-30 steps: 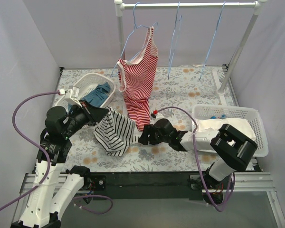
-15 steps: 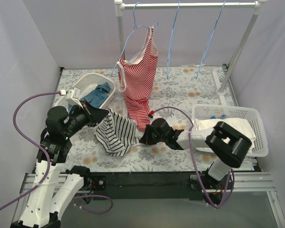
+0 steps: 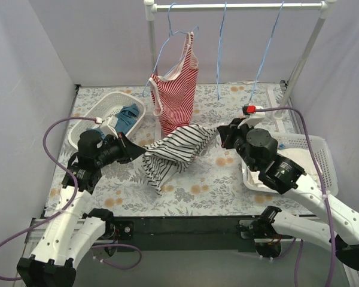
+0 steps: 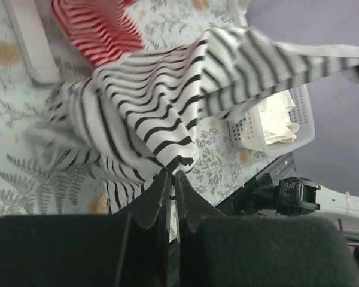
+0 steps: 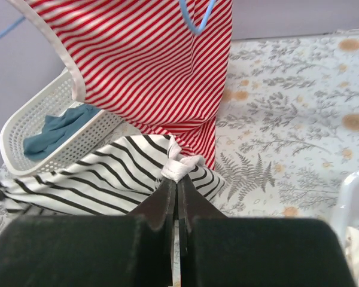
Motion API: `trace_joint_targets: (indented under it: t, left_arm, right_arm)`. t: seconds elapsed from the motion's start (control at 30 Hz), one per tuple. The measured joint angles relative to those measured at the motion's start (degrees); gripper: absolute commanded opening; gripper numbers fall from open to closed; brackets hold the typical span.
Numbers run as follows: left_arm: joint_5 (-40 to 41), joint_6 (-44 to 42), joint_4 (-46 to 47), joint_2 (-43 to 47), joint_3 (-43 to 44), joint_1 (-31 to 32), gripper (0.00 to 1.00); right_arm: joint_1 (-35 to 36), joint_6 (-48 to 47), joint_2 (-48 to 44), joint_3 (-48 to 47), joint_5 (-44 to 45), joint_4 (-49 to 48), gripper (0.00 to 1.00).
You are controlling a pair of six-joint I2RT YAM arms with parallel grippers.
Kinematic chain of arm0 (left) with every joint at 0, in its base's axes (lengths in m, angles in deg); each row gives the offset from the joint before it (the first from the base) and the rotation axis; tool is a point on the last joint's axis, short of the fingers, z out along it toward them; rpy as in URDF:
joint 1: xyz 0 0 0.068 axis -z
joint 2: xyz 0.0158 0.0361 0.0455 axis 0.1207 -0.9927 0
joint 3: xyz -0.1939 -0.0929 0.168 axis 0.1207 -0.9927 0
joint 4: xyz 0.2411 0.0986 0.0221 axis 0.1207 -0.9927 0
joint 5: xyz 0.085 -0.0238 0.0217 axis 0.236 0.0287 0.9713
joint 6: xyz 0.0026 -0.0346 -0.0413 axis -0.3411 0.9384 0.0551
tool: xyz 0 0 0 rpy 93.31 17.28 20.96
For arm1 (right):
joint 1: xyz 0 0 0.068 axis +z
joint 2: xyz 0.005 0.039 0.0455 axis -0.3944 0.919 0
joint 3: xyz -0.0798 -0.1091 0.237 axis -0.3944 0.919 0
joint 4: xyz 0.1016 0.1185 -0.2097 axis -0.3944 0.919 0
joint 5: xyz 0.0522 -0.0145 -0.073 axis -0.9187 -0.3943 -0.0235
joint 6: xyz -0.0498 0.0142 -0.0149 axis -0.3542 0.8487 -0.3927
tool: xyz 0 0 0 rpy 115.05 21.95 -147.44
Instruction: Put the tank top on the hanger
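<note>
The tank top [image 3: 176, 152], white with thin black stripes, hangs stretched between my two grippers above the floral table. At its left end my left gripper [image 3: 140, 152] is shut on a fold of the fabric [image 4: 155, 101], the fingertips [image 4: 172, 173] pinched together on it. At its right end my right gripper [image 3: 220, 133] is shut on a bunched white edge of the top [image 5: 182, 167]. An empty pale-blue wire hanger [image 3: 219, 60] hangs from the rail behind, and another one [image 3: 264, 57] hangs to its right.
A red-and-white striped top [image 3: 176, 98] hangs on a third hanger at the rail's left, just behind the tank top. A white basket [image 3: 110, 104] holding a blue garment [image 3: 127, 116] stands back left. Another white basket [image 3: 314, 143] sits at the right. Rack posts [image 3: 302, 60] stand at the back.
My right gripper shut on the tank top's edge and rose up and to the right, pulling the top out sideways. My left gripper shifted slightly right, still holding.
</note>
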Motion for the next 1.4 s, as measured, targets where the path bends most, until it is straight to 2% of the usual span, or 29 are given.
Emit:
trace_joint_targets:
  t: [0.2, 0.3, 0.33, 0.37, 0.43, 0.5, 0.6, 0.63, 0.67, 0.77, 0.87, 1.17, 1.3, 1.4]
  left_arm:
    - [-0.8, 7.6, 3.7, -2.5, -13.9, 0.0, 0.0]
    - [-1.4, 12.4, 6.1, -2.3, -22.5, 0.0, 0.19]
    - [-1.4, 14.8, 6.6, -1.9, -25.4, 0.0, 0.35]
    - [-1.4, 15.6, 6.7, -1.6, -26.6, 0.0, 0.45]
    - [-0.6, 18.7, 6.9, 0.1, -28.6, 0.1, 0.59]
    - [0.7, 20.2, 7.3, 2.0, -28.6, 0.2, 0.64]
    - [3.6, 21.0, 7.1, 3.4, -26.0, 0.2, 0.64]
    - [4.3, 21.0, 7.0, 3.0, -24.5, 0.2, 0.63]
    - [4.9, 20.6, 7.1, 2.0, -22.4, 0.2, 0.57]
    - [4.9, 18.9, 9.4, -3.4, -15.8, 0.2, 0.48]
    - [5.3, 15.9, 11.5, -11.2, -9.8, 2.0, 0.47]
    - [18.6, 7.8, 10.4, -32.7, 6.5, 28.8, 0.45]
    - [25.8, 4.7, 8.7, -42.8, 15.3, 36.5, 0.46]
    - [29.4, 2.6, 7.9, -49.7, 21.3, 40.0, 0.46]
  right_arm:
    - [0.0, -5.8, 0.0, -8.2, 0.9, 5.2, 0.01]
    - [-0.1, -6.9, -0.9, -8.9, -4.6, 6.7, 0.01]
    - [-0.1, -6.9, -0.9, -8.9, -5.2, 7.0, 0.01]
    - [-0.2, -7.0, -0.9, -8.6, -8.0, 7.0, 0.01]
    - [-0.2, -6.7, -1.5, -5.7, -17.0, 5.9, 0.01]
    - [0.0, -6.3, -1.7, -1.4, -26.7, 5.1, 0.01]
    - [2.8, -4.9, -1.9, 7.4, -39.2, 3.6, 0.01]
    - [4.5, -4.4, -2.2, 10.6, -41.7, 3.9, 0.01]
    - [6.4, -3.8, -3.0, 14.2, -44.1, 4.4, 0.01]
    - [10.6, -1.6, -7.0, 22.0, -48.9, 6.3, 0.01]
    - [13.3, 0.9, -11.5, 27.1, -50.7, 7.4, 0.01]
    - [14.5, 8.7, -17.8, 34.6, -44.3, 14.3, 0.01]
    - [14.5, 13.6, -22.7, 37.1, -39.8, 17.7, 0.01]
    - [14.5, 17.2, -27.1, 38.2, -36.8, 20.1, 0.01]
